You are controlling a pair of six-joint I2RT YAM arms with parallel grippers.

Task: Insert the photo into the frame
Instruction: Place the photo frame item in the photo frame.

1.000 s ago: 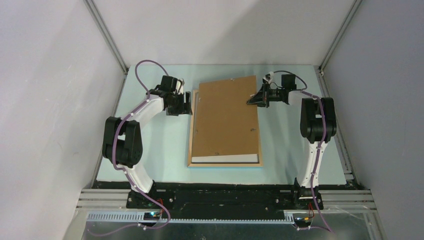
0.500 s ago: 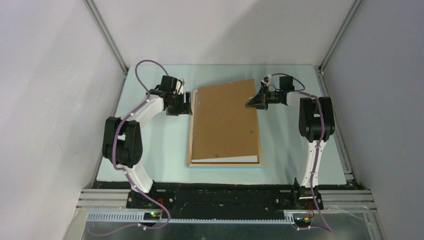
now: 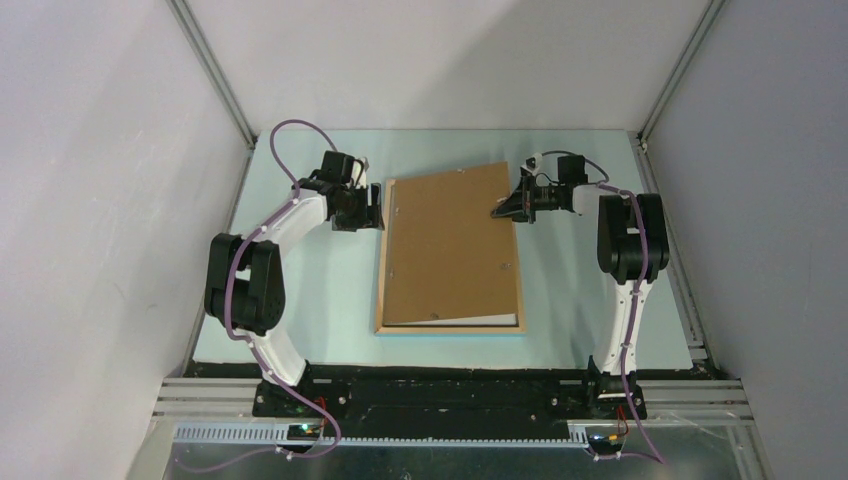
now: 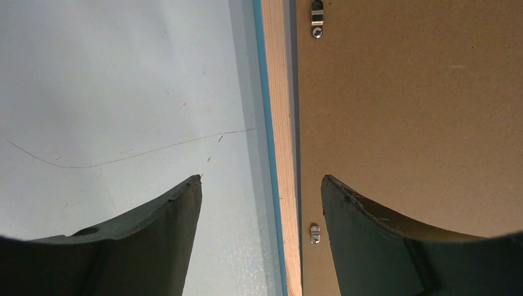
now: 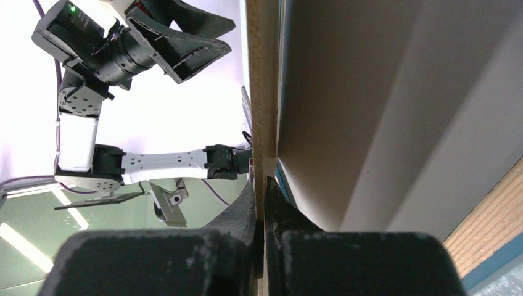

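The frame [image 3: 380, 292] lies face down mid-table, showing light wood with a blue outer edge [image 4: 285, 123]. A brown backing board [image 3: 450, 240] rests on it, tilted, with its far right corner raised. My right gripper [image 3: 503, 208] is shut on that board's right edge [image 5: 264, 185]. My left gripper [image 3: 378, 208] is open, its fingers either side of the frame's left rail [image 4: 261, 182] without touching it. A white sheet edge [image 3: 465, 319] shows under the board's near end. I cannot tell if it is the photo; no printed side shows.
Small metal tabs [image 4: 316, 16] sit along the backing board's edges. The pale green table [image 3: 320, 300] is boxed in by grey walls at left, right and back. The arm bases stand on the black rail [image 3: 450, 392] at the near edge.
The right gripper has moved the board's far right corner and swung it slightly, so the board sits more skewed and the white strip at its near end is narrower. The left arm has not moved.
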